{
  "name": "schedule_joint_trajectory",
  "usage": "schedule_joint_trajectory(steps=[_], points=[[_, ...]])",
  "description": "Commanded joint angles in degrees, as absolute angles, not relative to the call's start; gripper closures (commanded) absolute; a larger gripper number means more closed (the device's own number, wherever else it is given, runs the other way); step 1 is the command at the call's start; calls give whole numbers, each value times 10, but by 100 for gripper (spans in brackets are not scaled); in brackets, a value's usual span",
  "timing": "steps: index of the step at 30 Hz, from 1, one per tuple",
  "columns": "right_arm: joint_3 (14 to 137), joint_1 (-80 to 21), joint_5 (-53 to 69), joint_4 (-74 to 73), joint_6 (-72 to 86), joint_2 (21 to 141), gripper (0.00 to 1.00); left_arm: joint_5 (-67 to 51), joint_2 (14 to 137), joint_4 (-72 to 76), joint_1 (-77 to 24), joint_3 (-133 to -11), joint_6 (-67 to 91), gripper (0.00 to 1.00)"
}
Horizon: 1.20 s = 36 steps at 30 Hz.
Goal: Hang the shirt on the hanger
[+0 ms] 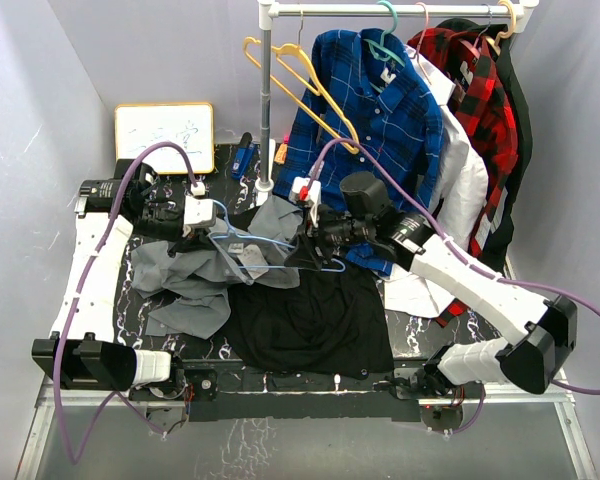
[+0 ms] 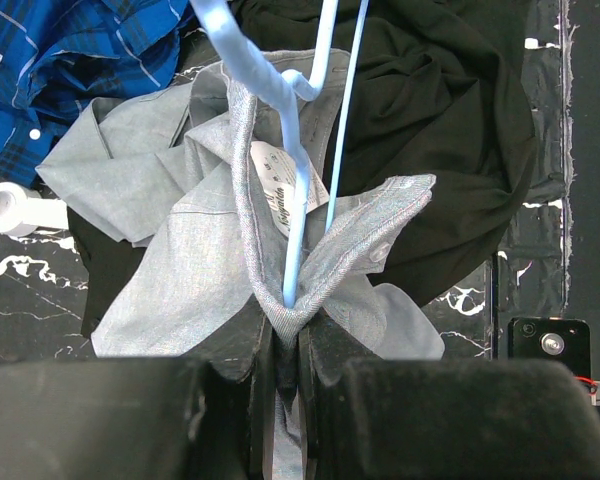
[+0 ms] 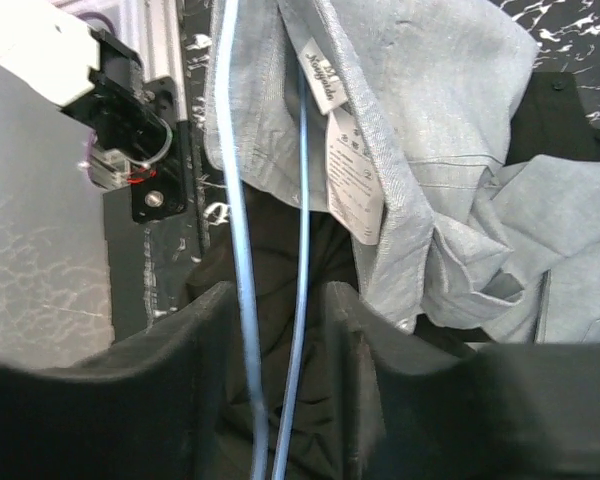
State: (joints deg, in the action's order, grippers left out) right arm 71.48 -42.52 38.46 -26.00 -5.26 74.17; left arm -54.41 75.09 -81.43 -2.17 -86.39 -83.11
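Note:
The grey shirt (image 1: 185,275) lies crumpled at the left of the table, its collar lifted. My left gripper (image 1: 218,230) is shut on a fold of the shirt's collar edge (image 2: 280,305). The light-blue hanger (image 1: 248,240) runs from that collar to my right gripper (image 1: 306,243). In the left wrist view the hanger (image 2: 298,170) goes down into the pinched fold of the shirt (image 2: 190,260). In the right wrist view two hanger wires (image 3: 238,200) pass between the fingers of my right gripper (image 3: 280,295), whose jaws stand apart. The shirt's neck label (image 3: 352,170) hangs beside them.
A black cloth (image 1: 310,320) is spread at the table's front middle. A clothes rack pole (image 1: 267,100) stands behind, carrying yellow hangers (image 1: 290,75), a blue plaid shirt (image 1: 380,110) on a teal hanger (image 1: 385,40), and a red plaid shirt (image 1: 470,80). A whiteboard (image 1: 165,130) is at the back left.

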Motion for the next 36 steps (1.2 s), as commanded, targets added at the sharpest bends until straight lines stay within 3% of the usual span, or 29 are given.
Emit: schedule_joint_trajectory(steps=[1,3,4,26,36], points=[[745,-429,350,-228,-63,749,73,-571,753,-824,-26,-871,-841,100],[745,-430,343,-216,-61,749,95,-571,753,-824,-26,-872,-840,100],[745,-429,339,-211,-59,749,100,-571,752,-824,-26,-872,-840,100],[701,-440,357,-68,23,781,100,-581,752,-821,-49,-879,-810,100],[627,-439,304,20,97,740,100,-558,732,-790,-52,-857,-794,100]])
